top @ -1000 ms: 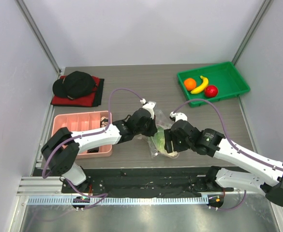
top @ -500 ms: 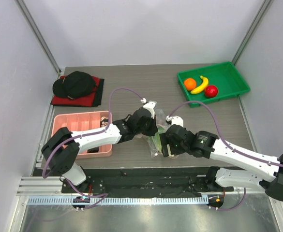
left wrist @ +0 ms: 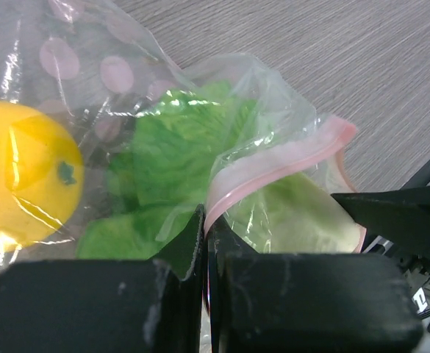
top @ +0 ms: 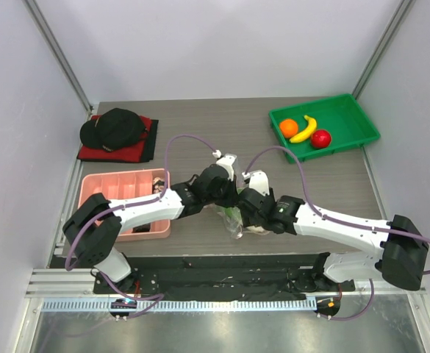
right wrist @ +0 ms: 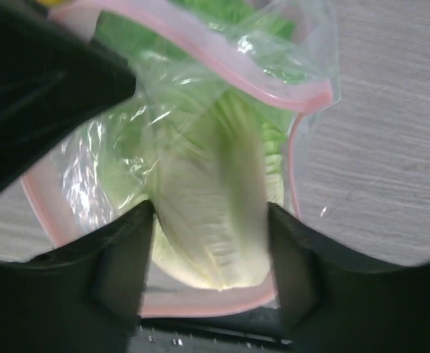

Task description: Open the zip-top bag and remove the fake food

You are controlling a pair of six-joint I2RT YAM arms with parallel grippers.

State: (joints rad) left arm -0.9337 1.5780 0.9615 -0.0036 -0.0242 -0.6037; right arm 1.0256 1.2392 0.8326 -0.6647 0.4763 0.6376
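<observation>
The zip-top bag point(top: 234, 225) lies at the table's front middle, its mouth open. My left gripper point(top: 228, 197) is shut on its pink zip strip point(left wrist: 273, 165), holding the upper lip point(left wrist: 206, 220). Inside lie a yellow lemon point(left wrist: 23, 176) and the green-white cabbage point(left wrist: 178, 154). My right gripper point(top: 245, 211) is open at the bag's mouth point(right wrist: 209, 215). Its fingers point(right wrist: 126, 265) stand on either side of the cabbage's pale end point(right wrist: 215, 198), close against it. The orange point(top: 288, 127), banana point(top: 303, 129) and red fruit point(top: 320, 138) lie in the green tray point(top: 350, 110).
A pink compartment tray point(top: 119, 184) with small dark items sits at front left, under the left arm. A black cap on a red cloth point(top: 115, 129) lies at back left. The left gripper's black body point(right wrist: 45, 95) fills the right wrist view's upper left.
My right gripper has moved left and forward into the bag's mouth, and its fingers now straddle the cabbage. My left gripper has kept its hold on the zip strip.
</observation>
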